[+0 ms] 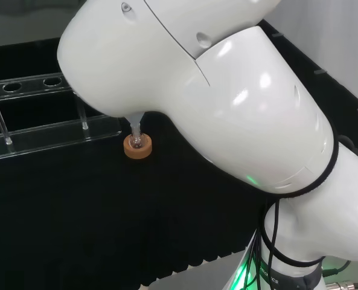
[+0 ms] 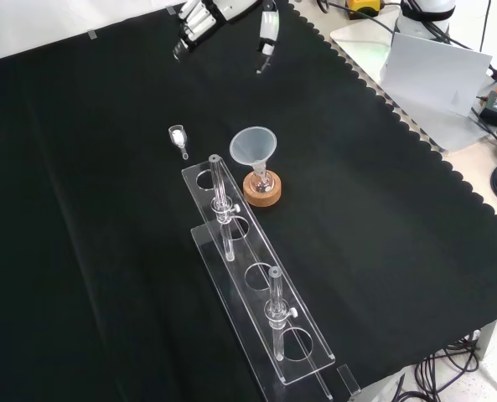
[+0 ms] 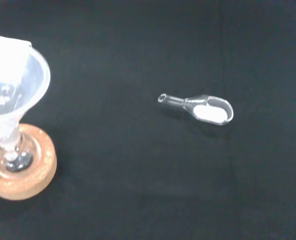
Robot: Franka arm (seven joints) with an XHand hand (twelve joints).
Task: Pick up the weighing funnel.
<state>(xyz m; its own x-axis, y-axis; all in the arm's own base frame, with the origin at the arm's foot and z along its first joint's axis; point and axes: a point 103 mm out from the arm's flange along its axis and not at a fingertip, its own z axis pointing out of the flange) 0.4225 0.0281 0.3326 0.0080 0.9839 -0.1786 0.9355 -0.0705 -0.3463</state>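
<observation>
- The hand [image 2: 199, 18] hung by the cloth's [image 2: 80, 251] far edge in the front view, well beyond the funnel [image 2: 253, 146], fingers spread, holding nothing.
- The weighing funnel [image 2: 178, 137] lay left of the funnel, apart, bare cloth around it.

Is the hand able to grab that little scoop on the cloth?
Probably yes: the weighing funnel lies alone on bare cloth, apart from the funnel and rack, and the open hand holds nothing.
</observation>
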